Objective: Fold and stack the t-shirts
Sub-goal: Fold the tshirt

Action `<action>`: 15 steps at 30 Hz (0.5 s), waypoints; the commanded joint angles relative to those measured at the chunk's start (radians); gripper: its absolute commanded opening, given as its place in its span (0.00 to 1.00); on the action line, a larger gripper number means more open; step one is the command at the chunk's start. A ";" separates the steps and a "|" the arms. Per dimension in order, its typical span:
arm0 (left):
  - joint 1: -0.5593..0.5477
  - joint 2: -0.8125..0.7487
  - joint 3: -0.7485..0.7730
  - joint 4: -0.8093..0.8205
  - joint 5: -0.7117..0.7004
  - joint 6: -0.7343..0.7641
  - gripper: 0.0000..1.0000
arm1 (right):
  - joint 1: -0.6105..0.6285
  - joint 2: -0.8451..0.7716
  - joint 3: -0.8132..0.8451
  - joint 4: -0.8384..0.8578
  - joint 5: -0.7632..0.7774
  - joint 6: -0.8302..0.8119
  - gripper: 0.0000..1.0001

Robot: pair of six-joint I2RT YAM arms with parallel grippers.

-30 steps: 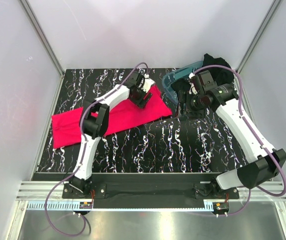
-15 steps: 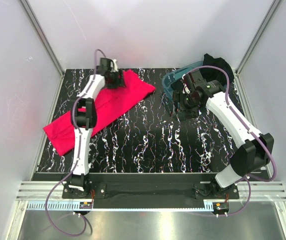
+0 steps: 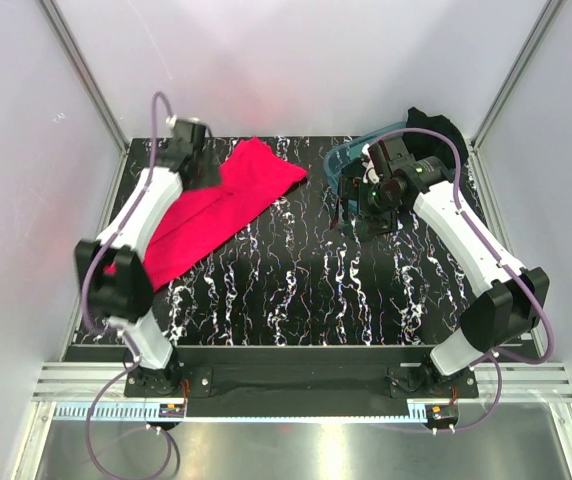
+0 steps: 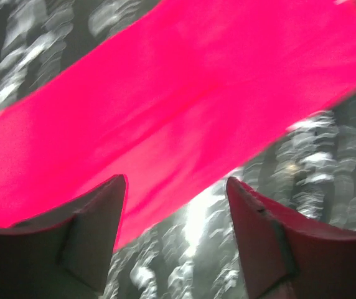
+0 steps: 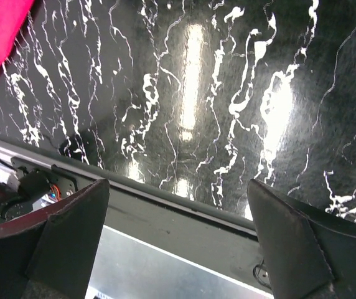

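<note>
Pinkish-red t-shirt (image 3: 228,198), long axis diagonal, near-left to far-right

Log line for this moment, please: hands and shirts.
left hand: open, empty, over red shirt | right hand: open, empty, over table | red shirt: lying on table | black shirt: bunched at tub

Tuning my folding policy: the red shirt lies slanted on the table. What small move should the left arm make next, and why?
Probably lower the left gripper onto the red shirt and pinch its edge: it hangs open above the cloth, holding nothing.
</note>
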 commanded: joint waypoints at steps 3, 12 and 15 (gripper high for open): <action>0.043 -0.175 -0.347 -0.130 -0.244 -0.116 0.49 | 0.002 -0.037 0.026 -0.055 -0.008 -0.036 1.00; 0.118 -0.125 -0.522 -0.072 -0.178 -0.162 0.10 | 0.002 -0.089 0.041 -0.081 -0.029 -0.048 1.00; 0.121 -0.056 -0.496 -0.043 -0.171 -0.183 0.08 | 0.000 -0.120 -0.005 -0.065 -0.032 -0.049 1.00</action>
